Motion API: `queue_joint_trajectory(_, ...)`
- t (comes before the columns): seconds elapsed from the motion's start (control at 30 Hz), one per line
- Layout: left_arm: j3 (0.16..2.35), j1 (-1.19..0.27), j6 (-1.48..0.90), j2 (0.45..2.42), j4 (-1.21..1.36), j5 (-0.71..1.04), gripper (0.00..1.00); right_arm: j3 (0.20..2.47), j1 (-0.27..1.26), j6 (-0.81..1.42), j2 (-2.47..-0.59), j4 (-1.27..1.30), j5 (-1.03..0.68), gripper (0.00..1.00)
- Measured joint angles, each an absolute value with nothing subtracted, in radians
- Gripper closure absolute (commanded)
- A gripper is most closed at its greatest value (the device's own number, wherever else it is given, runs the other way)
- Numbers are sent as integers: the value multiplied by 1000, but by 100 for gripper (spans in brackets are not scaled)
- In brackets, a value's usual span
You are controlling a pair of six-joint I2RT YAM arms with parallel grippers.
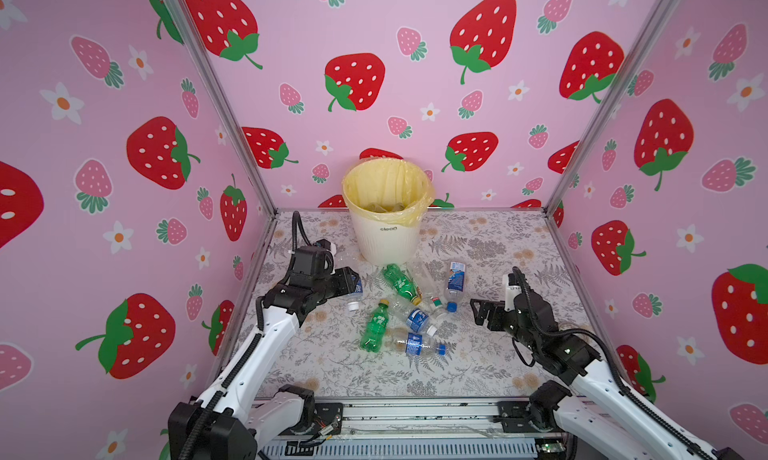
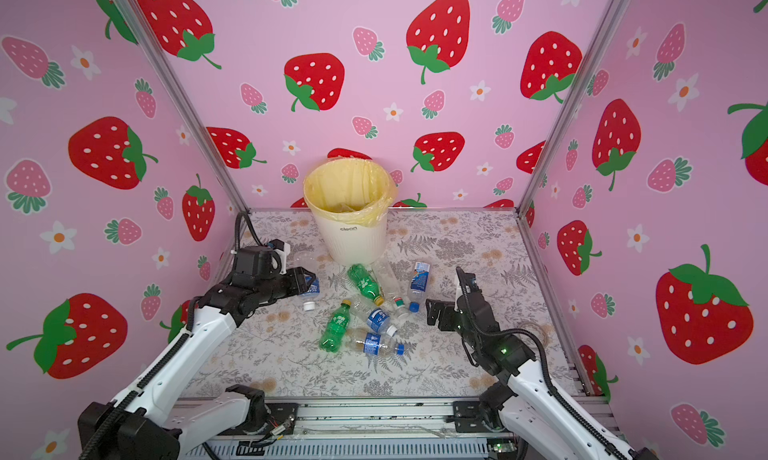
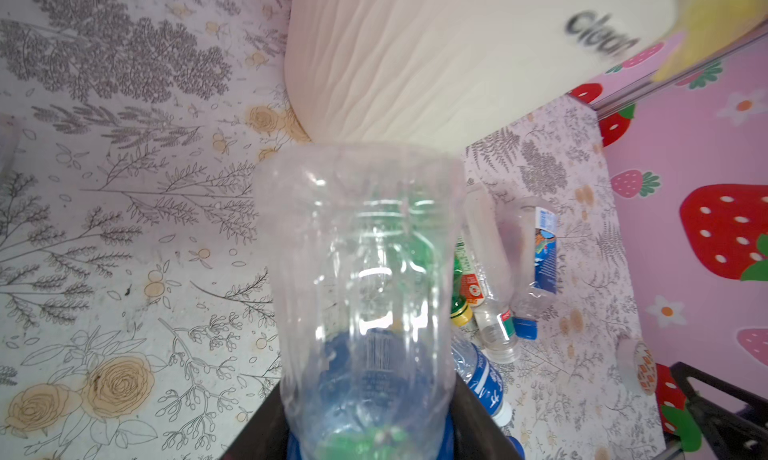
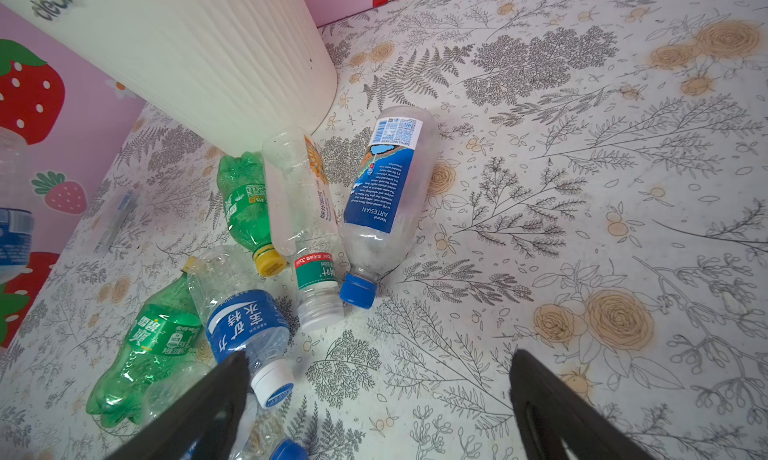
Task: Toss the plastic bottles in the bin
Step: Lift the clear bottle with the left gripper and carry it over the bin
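Both top views: round white ribbed plastic bin (image 1: 386, 245) with a yellow liner stands at 12 o'clock on the floral table (image 1: 498, 354). Six loose plastic bottles (image 1: 415, 317), clear and green, lie at centre, just before it. Left gripper (image 1: 348, 282), at 9 o'clock, clamps a clear blue-labelled white-capped bottle (image 1: 356, 290). Right gripper (image 4: 374, 416), at 3 o'clock: jaws wide, nothing between.

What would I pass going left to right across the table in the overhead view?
In a top view: left gripper holding a clear bottle → near green bottle → far blue-capped bottle → open right gripper.
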State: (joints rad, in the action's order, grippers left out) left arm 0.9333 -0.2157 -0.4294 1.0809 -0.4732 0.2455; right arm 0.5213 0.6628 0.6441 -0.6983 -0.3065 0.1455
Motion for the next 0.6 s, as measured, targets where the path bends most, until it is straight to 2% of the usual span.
queue_joint_trajectory(0.6, 1046, -213, -383, 1019, -380, 252, 44, 521, 663, 654, -800, -245, 120, 1)
